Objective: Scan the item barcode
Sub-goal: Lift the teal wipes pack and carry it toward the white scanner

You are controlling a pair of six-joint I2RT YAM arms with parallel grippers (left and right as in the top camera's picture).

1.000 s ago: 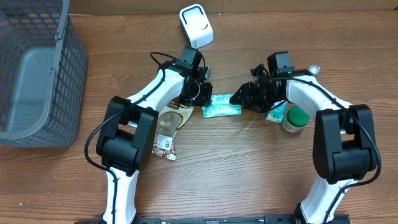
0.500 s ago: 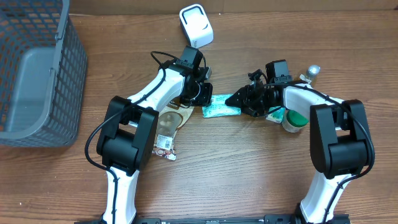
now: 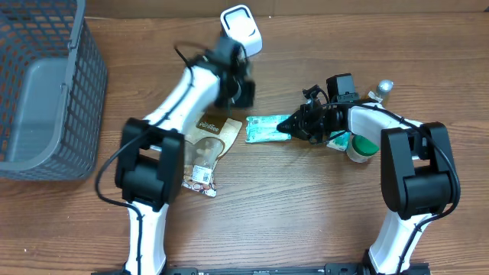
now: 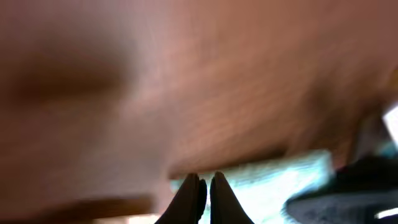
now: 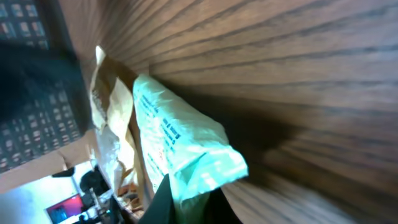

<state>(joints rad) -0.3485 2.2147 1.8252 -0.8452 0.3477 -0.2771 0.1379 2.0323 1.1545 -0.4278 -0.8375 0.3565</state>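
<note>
1. Down by the near edge of the tabletop point(image 3: 290, 221), left of centre, there's a labelled clear pouch with a brown top. It isn't being touched.
2. Right of centre, a green-lidded jar point(image 3: 364, 147) sits hard up against the right arm. If that arm swings out carelessly, I'd say the jar could be knocked over.
3. Mid-tabletop is the teal packet point(image 3: 263, 128), which I take to be the item to scan. The right gripper point(image 3: 292, 124) has its jaws narrow and clamped on the packet's right-hand end. The wrist view shows only the crimped end pinched. Whether the packet is clear of the wood, I can't tell.
4. Here's the worry: it's a thin edge grip on a floppy bag. On the way up the packet could droop, twist or slide free, turning the barcode away from the reader. Which face carries the code isn't visible.
5. A little farther on is the left gripper point(image 4: 206, 180), jaws pressed together on nothing. It hangs just past the packet's left end without touching it, in a very blurred view. It sits between the packet and the reader, so a clash is possible.
6. At the far edge stands the white scanner point(image 3: 241, 30), well apart from the packet. The grey basket point(image 3: 88, 69) fills the far-left corner.
</note>
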